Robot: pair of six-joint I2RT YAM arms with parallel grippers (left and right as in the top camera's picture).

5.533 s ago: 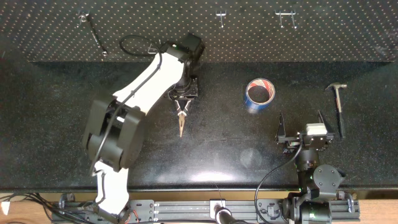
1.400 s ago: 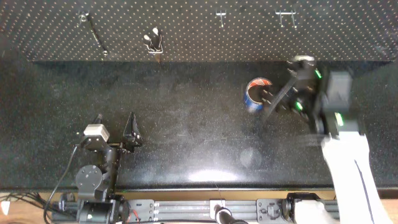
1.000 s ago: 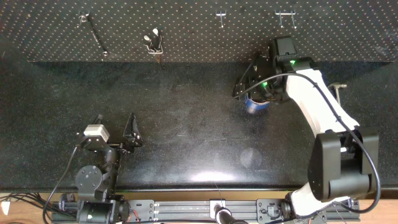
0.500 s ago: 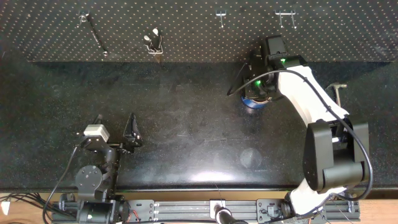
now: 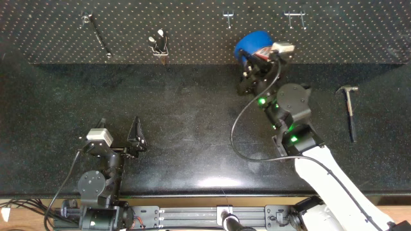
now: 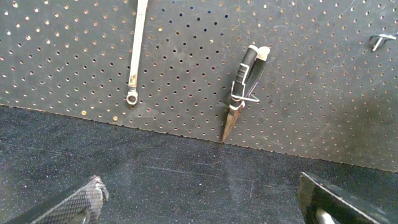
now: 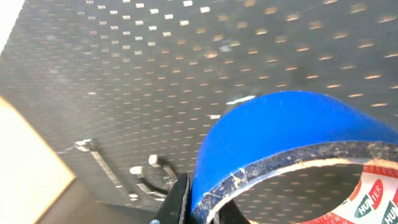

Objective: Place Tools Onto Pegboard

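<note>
My right gripper [image 5: 255,59] is shut on the rim of a blue tape roll [image 5: 251,43], held up in front of the pegboard [image 5: 192,25] close to a bare hook [image 5: 227,18]. In the right wrist view the roll [image 7: 280,137] looms large, its wall pinched in the gripper [image 7: 205,210]. Pliers [image 5: 159,43] and a wrench [image 5: 97,35] hang on the board at the left; the left wrist view shows the pliers [image 6: 242,93] and wrench [image 6: 134,50] too. A hammer [image 5: 349,106] lies on the table at the right. My left gripper [image 5: 119,131] rests open near the front left.
A double hook [image 5: 295,19] sits bare at the board's upper right. The black table [image 5: 192,141] stretches between the arms. The right arm's forearm [image 5: 321,167] crosses the table's right front part.
The right gripper closed on the tape roll on the table and lifted it up toward the pegboard. The left arm drew back to the front left and opened its gripper.
</note>
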